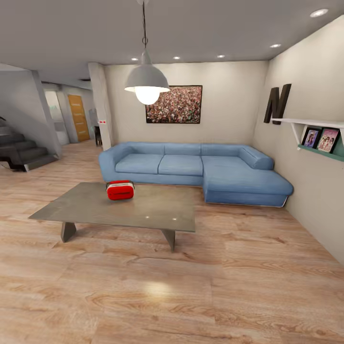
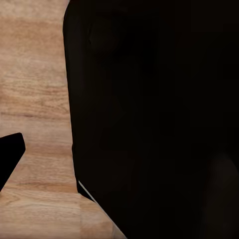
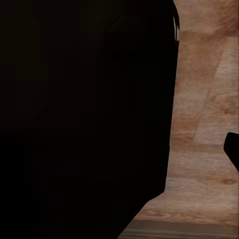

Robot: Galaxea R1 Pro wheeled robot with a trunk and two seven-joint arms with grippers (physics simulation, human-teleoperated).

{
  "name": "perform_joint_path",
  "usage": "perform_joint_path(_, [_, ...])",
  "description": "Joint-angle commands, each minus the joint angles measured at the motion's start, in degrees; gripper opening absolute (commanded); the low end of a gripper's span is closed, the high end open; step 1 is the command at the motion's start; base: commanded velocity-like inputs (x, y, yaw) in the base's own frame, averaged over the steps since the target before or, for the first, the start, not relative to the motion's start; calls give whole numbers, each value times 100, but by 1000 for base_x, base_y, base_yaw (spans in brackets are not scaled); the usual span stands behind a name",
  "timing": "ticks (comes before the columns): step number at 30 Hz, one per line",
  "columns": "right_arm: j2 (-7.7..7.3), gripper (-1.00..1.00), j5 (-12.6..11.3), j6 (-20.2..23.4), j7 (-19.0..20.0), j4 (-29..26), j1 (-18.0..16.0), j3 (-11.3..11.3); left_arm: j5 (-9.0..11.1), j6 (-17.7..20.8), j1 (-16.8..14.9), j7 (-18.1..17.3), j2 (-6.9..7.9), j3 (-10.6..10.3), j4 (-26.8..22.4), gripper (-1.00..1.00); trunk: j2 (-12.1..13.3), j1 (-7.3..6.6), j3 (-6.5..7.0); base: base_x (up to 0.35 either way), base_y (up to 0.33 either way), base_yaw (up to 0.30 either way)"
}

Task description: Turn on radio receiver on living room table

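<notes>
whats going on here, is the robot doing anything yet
Nothing is being handled yet. The head view looks across a living room at the red radio receiver, which sits untouched on the low grey table, near its middle, in front of the blue sofa. A stretch of wood floor lies between the camera and the table. Both wrist views show a dark shape over floor planks, so the state of the fingers cannot be told.

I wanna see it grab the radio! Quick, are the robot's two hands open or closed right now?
Left gripper: cannot be told; its wrist view gives dark shapes over wood floor.
Right gripper: cannot be told, same dark shapes.
</notes>
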Motion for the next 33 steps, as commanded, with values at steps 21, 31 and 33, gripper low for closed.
perform_joint_path(21, [387,100,-3,-11,-9,-20,-212,16,-9,-37,148,-8,-468,-12,-17,100,1,1,0,0,0,0])
perform_joint_path(31, [75,100,18,-511,-1,-1421,-256,27,-30,-749,149,-5,-541,-43,-480,100,1,1,0,0,0,0])
perform_joint_path(33, [64,100,51,-509,5,-1666,-272,29,-38,-757,149,-7,-541,-47,-654,100,1,1,0,0,0,0])
